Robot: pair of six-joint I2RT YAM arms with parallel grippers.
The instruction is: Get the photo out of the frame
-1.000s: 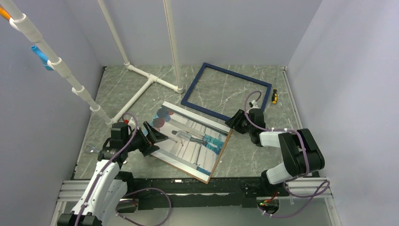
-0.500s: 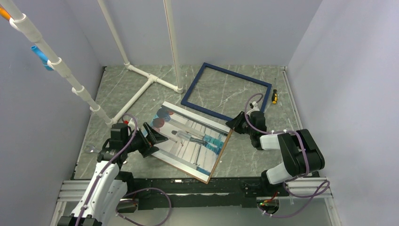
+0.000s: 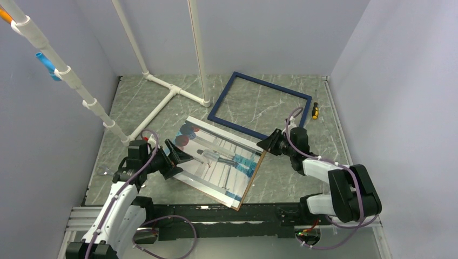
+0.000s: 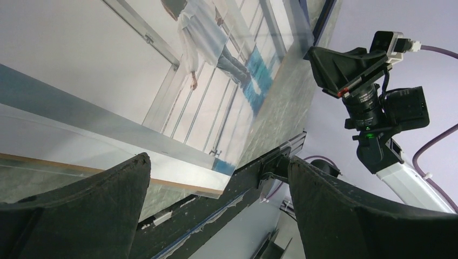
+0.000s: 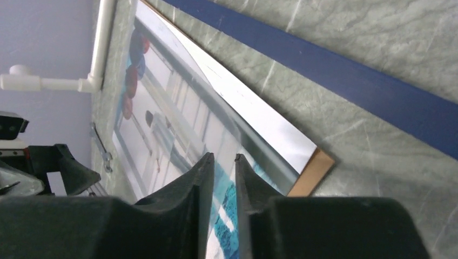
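**photo out of the frame, gripped at one edge**

we show the photo (image 3: 219, 162) lying face up on a brown board (image 5: 312, 166) on the grey marbled tabletop (image 3: 135, 97), between the two arms and nearer to them than the frame (image 3: 273, 85). the dark blue frame lies flat behind it, with tabletop showing through its opening. in the right wrist view a strip of tabletop separates the frame's near rail from the photo's corner.

the right gripper (image 3: 262, 145) meets the photo at its right edge, close to the far right corner. its jaws are closed to a thin slit on that edge. there the photo bows up off the board, whose corner sticks out beneath.

the left gripper (image 3: 182, 154) sits at the photo's left edge. its jaws are spread wide and hold nothing, and the left wrist view shows photo and board between them.

a screwdriver (image 3: 315, 111) with a yellow and black handle lies just right of the frame. white pipes (image 3: 160, 106) stand at the far left.
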